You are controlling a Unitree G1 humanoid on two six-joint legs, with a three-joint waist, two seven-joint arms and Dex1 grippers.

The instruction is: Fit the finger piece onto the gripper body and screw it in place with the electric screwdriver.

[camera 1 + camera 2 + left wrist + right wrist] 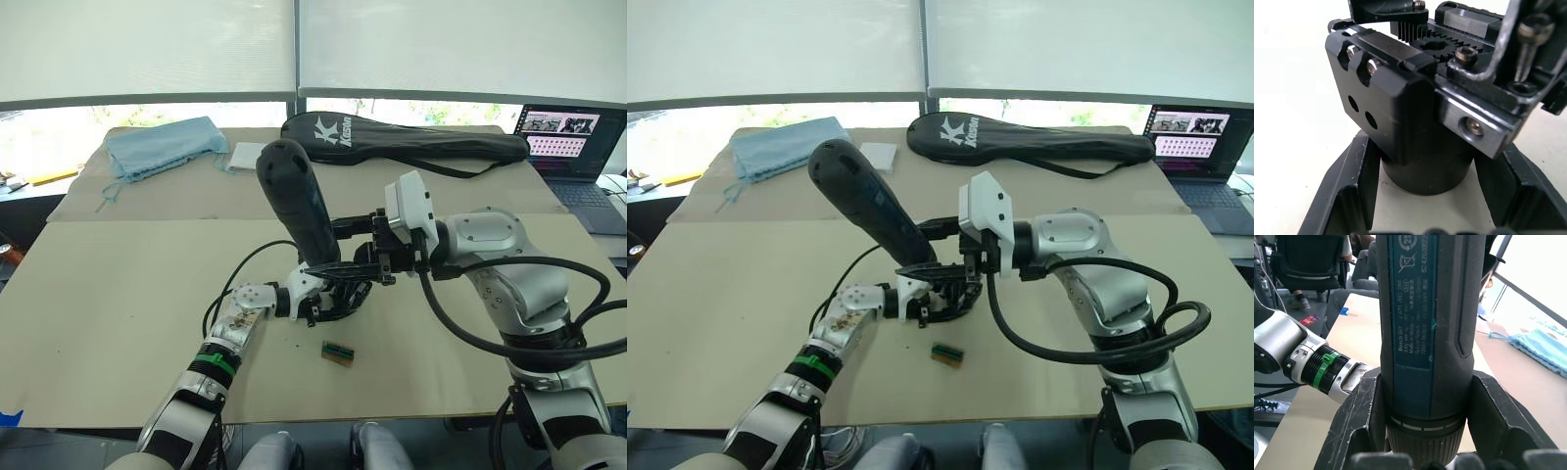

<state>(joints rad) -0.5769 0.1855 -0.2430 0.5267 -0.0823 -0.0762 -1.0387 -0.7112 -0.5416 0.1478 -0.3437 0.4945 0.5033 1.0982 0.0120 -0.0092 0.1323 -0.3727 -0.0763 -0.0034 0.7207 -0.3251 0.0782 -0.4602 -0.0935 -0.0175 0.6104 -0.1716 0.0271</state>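
Nearest you on the bench (118, 323) lies a small green-topped block (338, 352), on its own just in front of the work; behind it your left gripper (318, 305) is closed on the gripper body (1400, 112), its two fingers (1347, 186) pressed to either side of the round motor end, as the left wrist view shows; the body sits low over the bench near the middle, with its toothed gear and screw heads facing that camera.

Your right gripper (955, 257) is clamped around the electric screwdriver (299, 206), fingers (1359, 416) snug on both sides of the barrel just above the collar; the tool leans, its rounded top tilted up and toward your left, its lower end down at the gripper body; you cannot tell from these views whether the bit is touching a screw, and the finger piece cannot be told apart from the dark cluster of parts there.

Well behind, along the far side of the bench, you have a blue cloth (162, 145), a small white pad (245, 157) beside it, and a long black racket bag (402, 139); an open laptop (568, 147) stands at the far right.
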